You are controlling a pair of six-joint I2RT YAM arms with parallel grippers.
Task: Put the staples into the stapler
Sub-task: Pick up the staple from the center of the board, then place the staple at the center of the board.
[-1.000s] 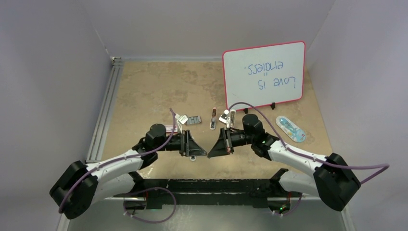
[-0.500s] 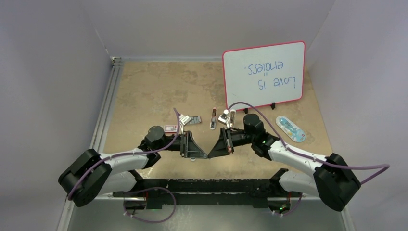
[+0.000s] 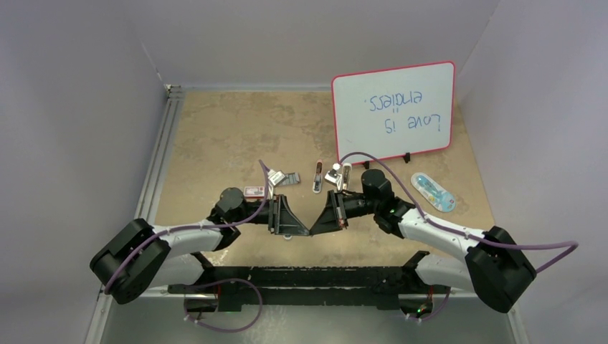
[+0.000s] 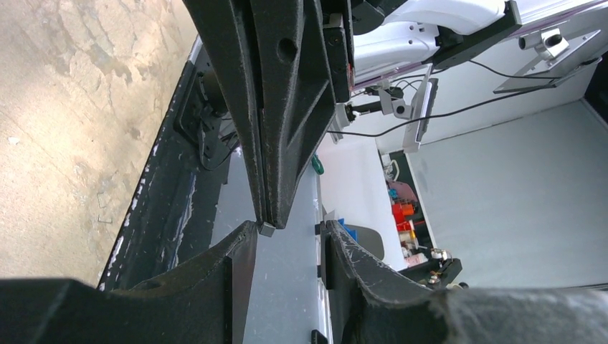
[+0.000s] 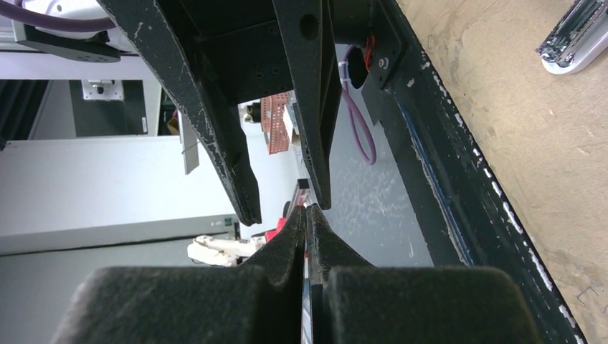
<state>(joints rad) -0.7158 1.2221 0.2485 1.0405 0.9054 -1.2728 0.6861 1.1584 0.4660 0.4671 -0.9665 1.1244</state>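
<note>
Though apart, staples (image 3: 289, 178) beyond left claw (image 3: 304, 231)

left arm (image 3: 188, 236) / right arm (image 3: 439, 233): white shells, black joint housings | cables (image 5: 361, 118): purple, one per arm | fingers (image 4: 287, 107): matte black, wedge-shaped, rough grain, white-flecked edges, round hole near root

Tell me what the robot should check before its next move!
1. Left gripper open: ok.
2. Right gripper shut: ok.
3. Grey bit at its tip is staples: cannot tell.
4. Grippers face tip to tip: ok.
5. Stapler lies on the table, free of both grippers: ok.
6. Tray of staples lies beyond the grippers, uncovered: ok.
</note>
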